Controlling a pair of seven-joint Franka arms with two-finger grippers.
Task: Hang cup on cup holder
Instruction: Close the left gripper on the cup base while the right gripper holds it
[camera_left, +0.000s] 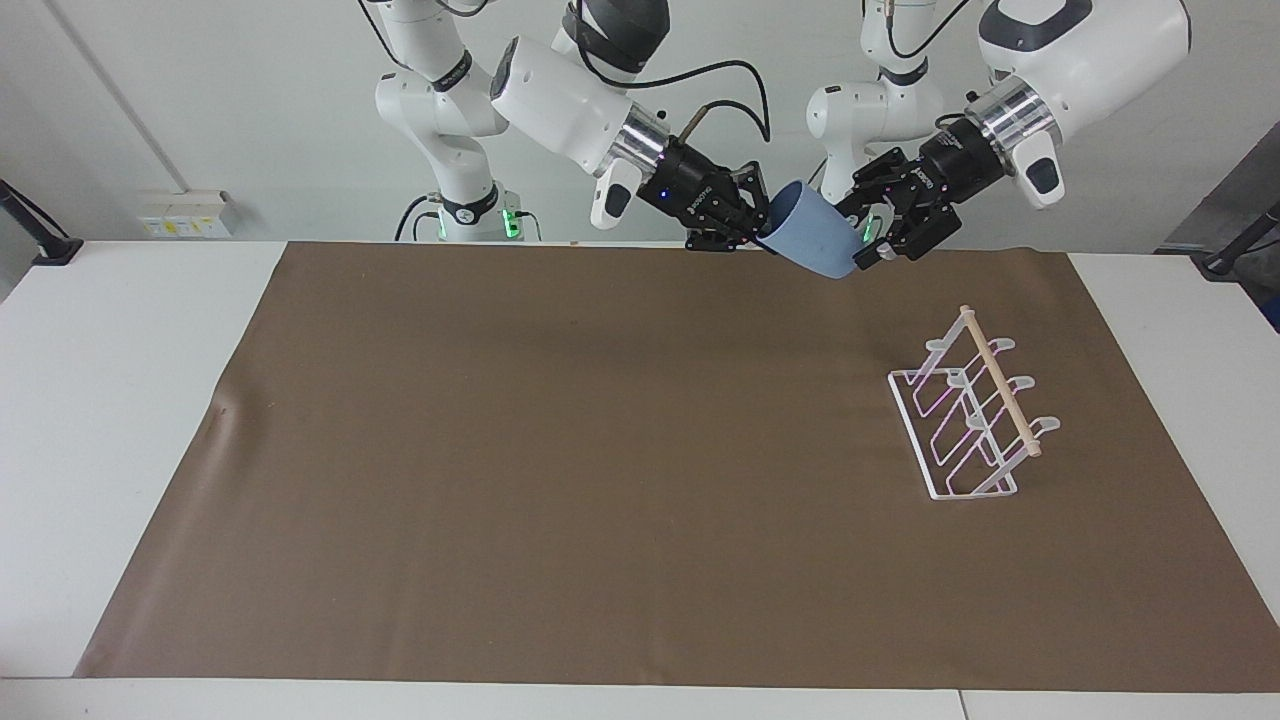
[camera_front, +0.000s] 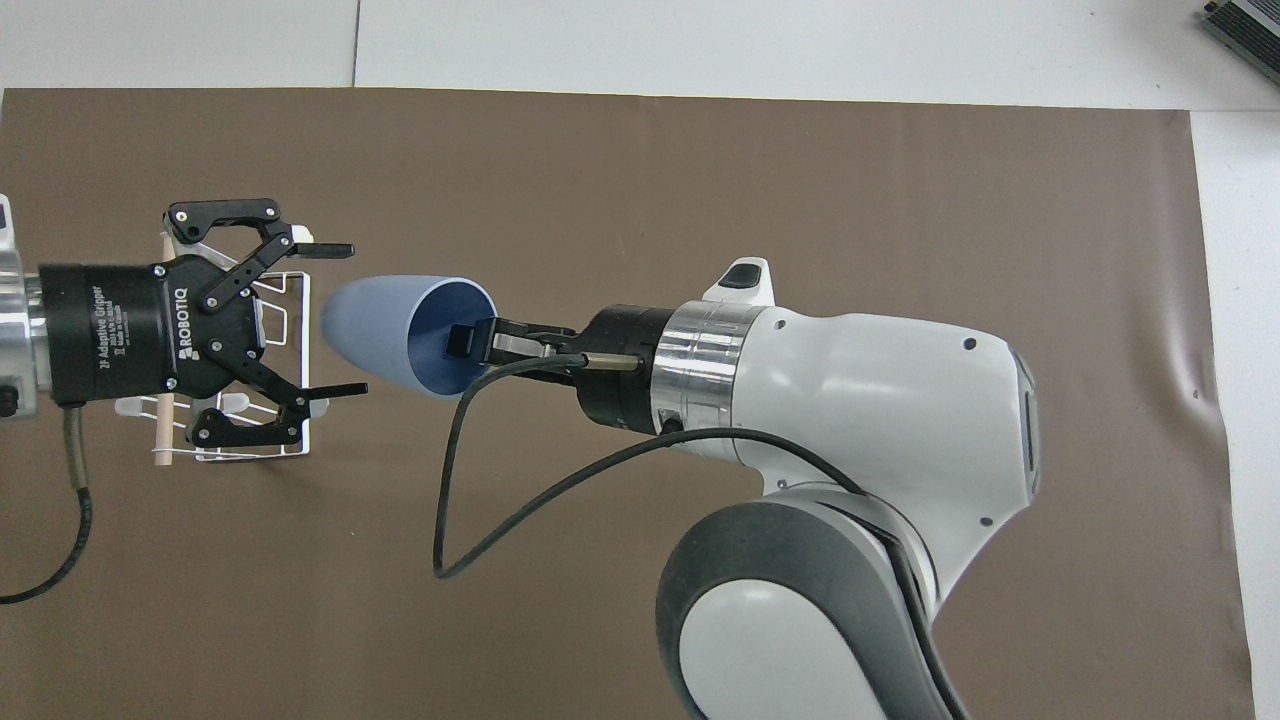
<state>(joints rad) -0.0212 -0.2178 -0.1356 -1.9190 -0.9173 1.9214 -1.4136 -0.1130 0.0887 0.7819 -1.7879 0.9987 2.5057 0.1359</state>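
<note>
The light-blue cup (camera_left: 812, 240) (camera_front: 375, 325) hangs tilted in the air over the mat. My right gripper (camera_left: 760, 232) (camera_front: 462, 345) is shut on the cup's rim, with one finger inside the mouth. My left gripper (camera_left: 862, 235) (camera_front: 343, 320) is open at the cup's narrow base, a fingertip on either side of it, and no contact shows. The white wire cup holder (camera_left: 965, 420) (camera_front: 163, 437) with its wooden dowel stands on the mat toward the left arm's end, partly hidden under the left gripper in the overhead view.
A brown mat (camera_left: 560, 450) (camera_front: 700, 180) covers most of the white table (camera_left: 120, 400). The right arm's black cable (camera_front: 450, 500) loops down over the mat.
</note>
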